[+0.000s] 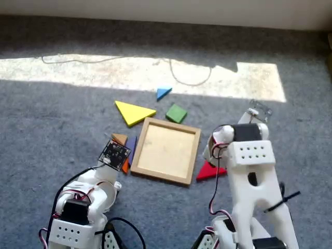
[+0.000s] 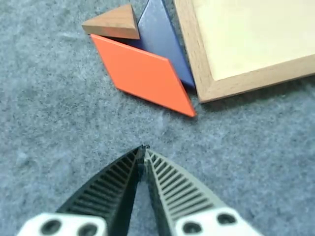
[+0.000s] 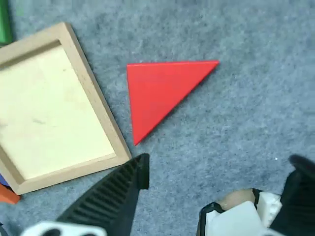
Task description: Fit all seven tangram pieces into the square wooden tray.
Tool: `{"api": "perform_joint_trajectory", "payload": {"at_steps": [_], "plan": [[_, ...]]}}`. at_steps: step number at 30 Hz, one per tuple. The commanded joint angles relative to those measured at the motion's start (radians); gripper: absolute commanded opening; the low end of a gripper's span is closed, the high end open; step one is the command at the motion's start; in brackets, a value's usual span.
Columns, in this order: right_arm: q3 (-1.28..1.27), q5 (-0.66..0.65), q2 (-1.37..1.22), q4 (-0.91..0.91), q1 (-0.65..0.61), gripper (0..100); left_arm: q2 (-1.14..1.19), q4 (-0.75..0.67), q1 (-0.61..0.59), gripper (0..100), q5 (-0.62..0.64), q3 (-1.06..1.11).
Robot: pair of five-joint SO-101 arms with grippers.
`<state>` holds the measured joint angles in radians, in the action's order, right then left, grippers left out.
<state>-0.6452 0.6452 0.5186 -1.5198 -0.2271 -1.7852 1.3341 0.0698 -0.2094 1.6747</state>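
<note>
Wooden tray (image 1: 161, 176) lies mid-frame in the high view, with the left gripper (image 2: 144, 150) closed on nothing near the orange parallelogram (image 2: 145, 73) and the right gripper (image 3: 219, 167) wide open, holding nothing, near the red triangle (image 3: 157, 91).

A thin cable (image 1: 192, 84) lies on sunlit grey carpet (image 1: 52, 129)

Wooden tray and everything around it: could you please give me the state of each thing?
Wooden tray: empty.
Left gripper: shut, empty.
Right gripper: open, empty.
Red triangle: outside tray, flat.
Orange parallelogram: outside tray.
Purple triangle: outside tray.
Brown triangle: outside tray.
Yellow triangle: outside tray.
Green square: outside tray.
Blue triangle: outside tray.
</note>
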Motion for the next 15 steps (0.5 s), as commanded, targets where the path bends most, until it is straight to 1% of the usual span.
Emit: {"api": "perform_joint_trajectory", "payload": {"at_steps": [1, 9, 15], "plan": [[0.061, 0.087, -0.087, 0.091, -0.024, 42.3, -0.05, 0.006, 0.013, 1, -0.009, 0.021], [0.048, 0.169, -0.231, 0.321, -0.028, 42.3, -0.05, 0.006, 0.013, 1, -0.009, 0.021], [-0.058, 0.178, -0.292, 0.516, -0.028, 42.5, -0.05, 0.006, 0.013, 1, -0.009, 0.021]]}}
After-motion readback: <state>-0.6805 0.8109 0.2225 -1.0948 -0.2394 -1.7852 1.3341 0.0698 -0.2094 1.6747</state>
